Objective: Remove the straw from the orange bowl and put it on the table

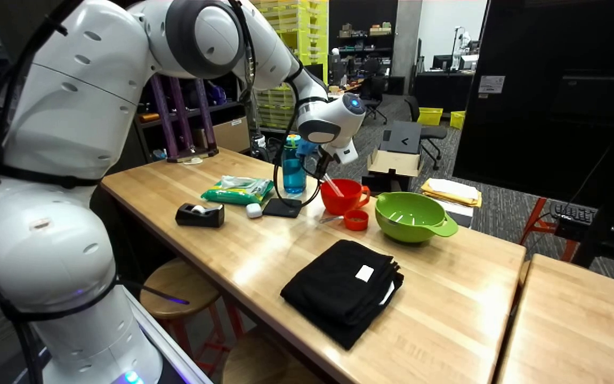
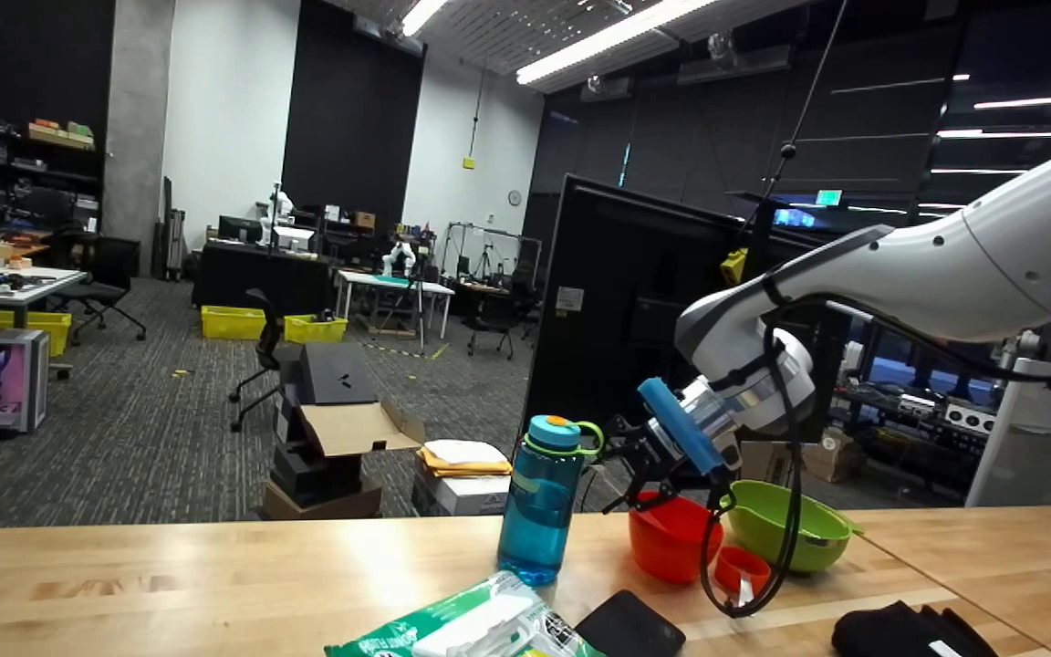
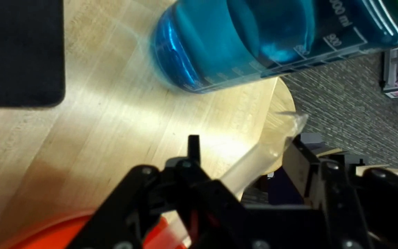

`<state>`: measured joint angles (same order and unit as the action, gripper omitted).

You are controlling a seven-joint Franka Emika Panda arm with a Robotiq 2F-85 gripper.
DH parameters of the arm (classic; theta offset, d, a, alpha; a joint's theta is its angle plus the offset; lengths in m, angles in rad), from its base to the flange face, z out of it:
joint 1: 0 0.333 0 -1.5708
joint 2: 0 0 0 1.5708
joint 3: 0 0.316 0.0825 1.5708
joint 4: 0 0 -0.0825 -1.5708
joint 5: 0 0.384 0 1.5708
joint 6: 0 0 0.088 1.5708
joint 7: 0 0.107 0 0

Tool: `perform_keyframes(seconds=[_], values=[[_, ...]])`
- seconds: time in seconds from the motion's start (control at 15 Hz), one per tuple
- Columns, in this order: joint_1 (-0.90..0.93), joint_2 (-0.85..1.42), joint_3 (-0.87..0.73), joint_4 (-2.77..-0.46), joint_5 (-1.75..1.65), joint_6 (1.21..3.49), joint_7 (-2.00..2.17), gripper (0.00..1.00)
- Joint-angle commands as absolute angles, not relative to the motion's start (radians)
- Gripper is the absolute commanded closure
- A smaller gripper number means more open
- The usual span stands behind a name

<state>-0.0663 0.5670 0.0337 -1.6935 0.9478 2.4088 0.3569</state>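
The orange-red bowl (image 1: 343, 205) with a side handle stands on the pale wood table (image 1: 445, 304); it also shows in an exterior view (image 2: 671, 546). A clear straw (image 1: 333, 185) leans out of it. My gripper (image 1: 322, 168) is tilted just above the bowl's rim, at the straw's upper part. In the wrist view the gripper (image 3: 244, 147) has its fingers well apart, and the translucent straw (image 3: 250, 169) runs up between them, partly behind the near finger. Only an edge of the bowl (image 3: 60, 232) shows there. Whether a finger touches the straw I cannot tell.
A blue water bottle (image 1: 293, 168) stands close beside the gripper. A green colander (image 1: 408, 221), a small red cup (image 1: 356, 220), a black pouch (image 1: 282, 208), green wipes (image 1: 237, 191), a tape dispenser (image 1: 200, 215) and folded black cloth (image 1: 344, 288) lie around.
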Motion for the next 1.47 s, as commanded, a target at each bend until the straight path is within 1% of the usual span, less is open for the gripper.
perform_keyframes(seconds=[0.0, 0.13, 0.27, 0.33, 0.47, 0.6, 0.73, 1.07, 1.4], values=[[-0.063, 0.562, 0.037, -1.686, 0.976, 2.401, 0.337, 0.67], [-0.061, 0.554, 0.036, -1.693, 0.976, 2.405, 0.336, 0.83], [-0.060, 0.545, 0.036, -1.701, 0.975, 2.408, 0.333, 0.96], [-0.059, 0.540, 0.036, -1.706, 0.975, 2.410, 0.333, 0.98], [-0.060, 0.531, 0.037, -1.716, 0.980, 2.413, 0.327, 1.00], [-0.061, 0.520, 0.039, -1.724, 0.984, 2.414, 0.319, 0.98], [-0.064, 0.509, 0.043, -1.730, 0.996, 2.416, 0.306, 1.00], [-0.057, 0.489, 0.050, -1.740, 1.033, 2.416, 0.271, 0.99], [-0.048, 0.424, 0.052, -1.809, 1.065, 2.425, 0.231, 0.99]])
